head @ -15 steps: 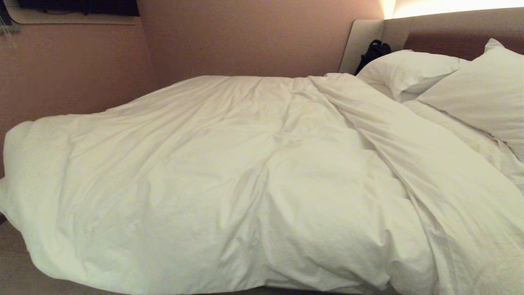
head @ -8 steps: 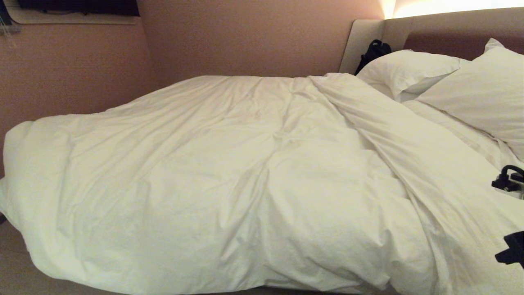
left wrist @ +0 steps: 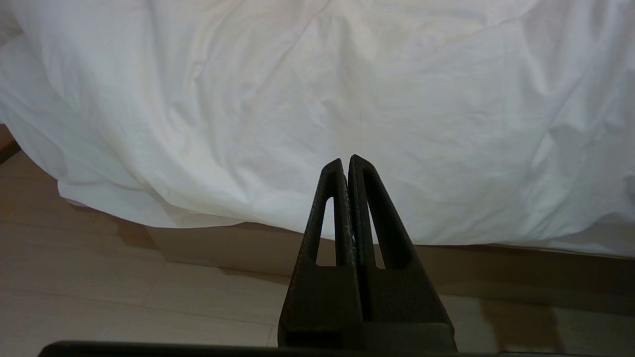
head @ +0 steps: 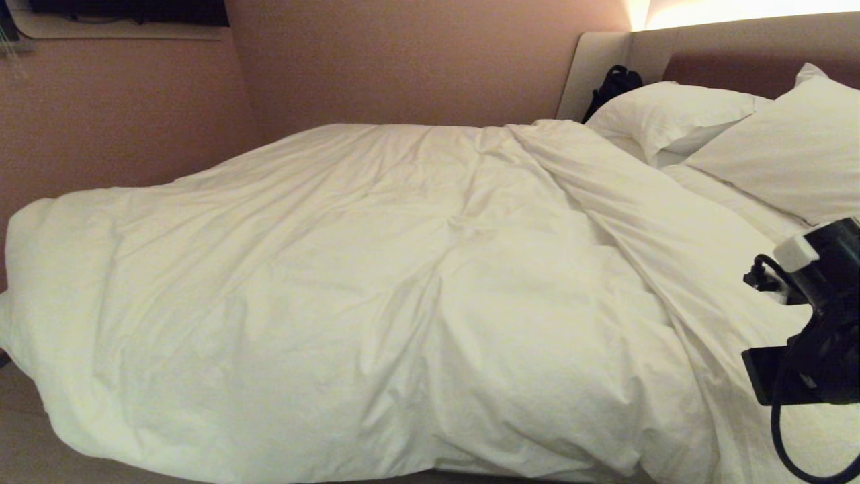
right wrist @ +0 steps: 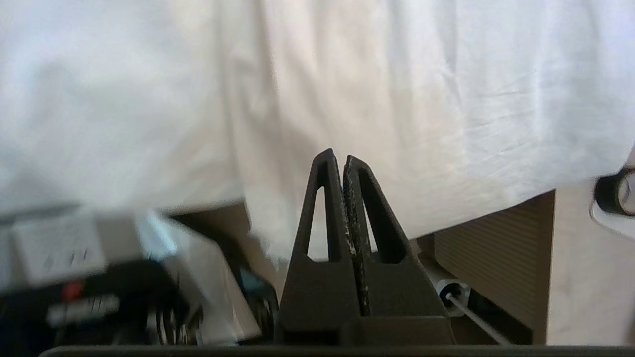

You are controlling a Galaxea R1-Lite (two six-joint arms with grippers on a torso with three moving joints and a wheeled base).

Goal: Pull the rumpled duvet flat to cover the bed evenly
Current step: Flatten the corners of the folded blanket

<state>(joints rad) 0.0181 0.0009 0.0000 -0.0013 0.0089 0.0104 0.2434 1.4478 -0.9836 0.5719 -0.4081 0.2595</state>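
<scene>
White cotton duvet [head: 376, 296] heaped over most of the bed [head: 739, 54], bunched in a diagonal ridge short of the pillows [head: 672, 114], so not yet pulled flat. Head view: right arm near the duvet's pillow-side edge, gripper itself hidden, presumably lining up on that ridge. Left wrist view: left gripper [left wrist: 346, 163] pressed closed, empty, parked low beside the duvet's overhang above the floor [left wrist: 124, 297]. Right wrist view: right gripper [right wrist: 337, 158] pinched together, empty, pointing at the duvet's hanging side, no grasp yet.
</scene>
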